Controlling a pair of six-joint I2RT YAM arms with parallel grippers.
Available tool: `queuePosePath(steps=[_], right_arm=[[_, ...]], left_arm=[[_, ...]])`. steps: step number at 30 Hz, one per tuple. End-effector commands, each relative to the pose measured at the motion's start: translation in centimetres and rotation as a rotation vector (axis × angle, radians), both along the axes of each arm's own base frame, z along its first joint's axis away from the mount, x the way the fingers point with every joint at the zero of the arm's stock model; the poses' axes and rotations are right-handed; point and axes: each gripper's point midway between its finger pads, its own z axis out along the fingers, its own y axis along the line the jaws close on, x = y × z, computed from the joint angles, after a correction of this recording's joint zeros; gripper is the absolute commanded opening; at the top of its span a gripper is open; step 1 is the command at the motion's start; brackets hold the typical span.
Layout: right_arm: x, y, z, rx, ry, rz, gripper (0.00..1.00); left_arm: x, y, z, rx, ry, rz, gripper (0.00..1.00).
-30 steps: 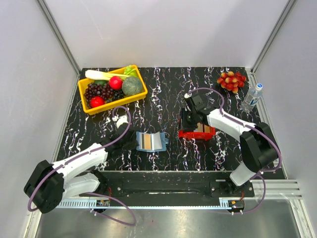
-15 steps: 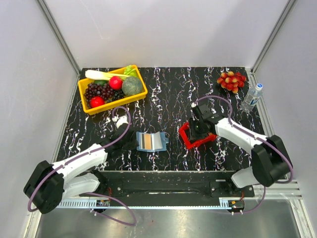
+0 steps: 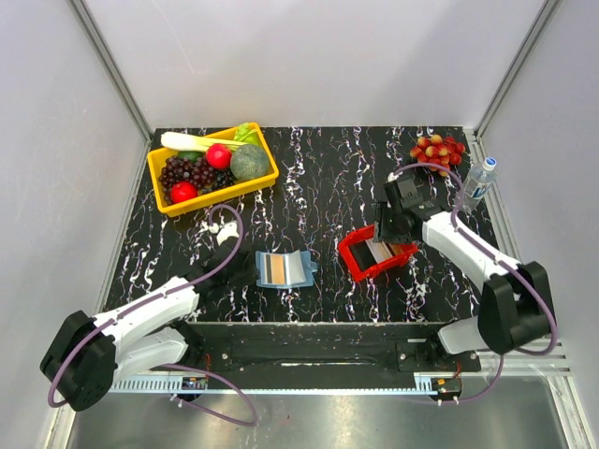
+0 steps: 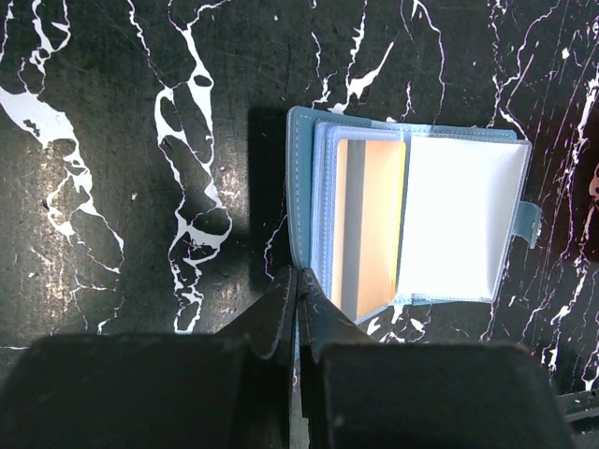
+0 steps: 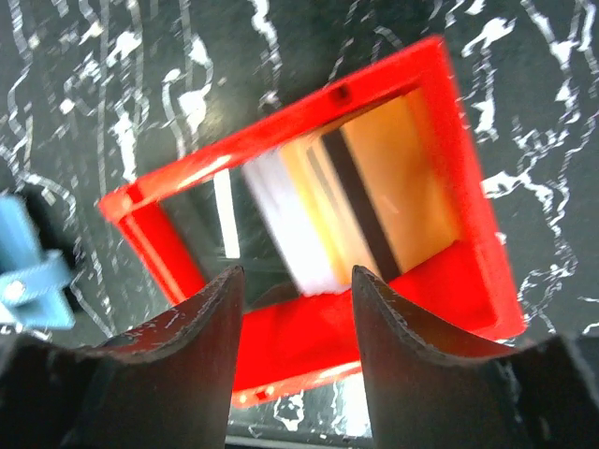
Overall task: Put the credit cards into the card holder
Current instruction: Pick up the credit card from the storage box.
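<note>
On my black, white-veined marble table (image 3: 318,178) I see a yellow plastic bin (image 3: 223,194) at the far left, holding dark grapes (image 3: 187,172), a red apple (image 3: 218,155) and a round green melon (image 3: 249,162). A small red rectangular plastic tray (image 3: 386,269) sits right of centre. At the far right, a cluster of red berries (image 3: 437,152) lies near a clear plastic water bottle (image 3: 475,184).

Top view: bright, even overhead light, soft short shadows on table (image 3: 318,178), sharp throughout. Left wrist: holder (image 4: 407,220) clear pocket blown out white, hard shadow along its left edge, left gripper (image 4: 297,281) dark, unfocused. Right wrist: tray (image 5: 299,341) and cards (image 5: 346,206) smeared by blur, glare on tray's near rim.
</note>
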Motion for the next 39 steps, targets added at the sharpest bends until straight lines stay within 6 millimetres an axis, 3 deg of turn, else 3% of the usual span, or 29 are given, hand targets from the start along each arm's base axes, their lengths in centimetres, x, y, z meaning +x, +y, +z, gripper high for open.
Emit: queuePosePath(steps=[1,6,13,18,23,29,35,39], right_arm=[[2.6,-2.3,-1.2,-0.095,0.016,-0.046,0.56],[3.2,-2.7,-3.6,-0.12,0.069,-0.044,0.56],[3.2,-2.4,-5.1,-0.123,0.102,-0.004,0.56],[2.5,-1.7,-5.9,-0.086,0.133,0.03,0.39],[2.5,-0.8,-4.9,-0.033,0.101,0.053,0.27],[2.3,0.9,-3.6,0.058,0.086,0.112,0.22],[2.5,1.1,-2.6,0.07,0.055,0.12,0.1],[2.6,1.1,-1.7,0.072,0.027,0.127,0.09]], left_arm=[[0.9,-0.8,1.2,-0.047,-0.046,-0.003,0.0],[1.0,-0.8,1.1,-0.035,-0.046,-0.012,0.0],[1.1,-0.9,0.9,-0.037,-0.041,-0.018,0.0],[1.1,-1.0,0.7,-0.039,-0.036,-0.02,0.0],[1.1,-0.9,0.7,-0.038,-0.035,-0.019,0.0],[1.1,-0.9,0.5,-0.037,-0.03,-0.017,0.0],[1.2,-1.0,0.6,-0.037,-0.03,-0.022,0.0],[1.1,-1.0,0.5,-0.037,-0.029,-0.021,0.0]])
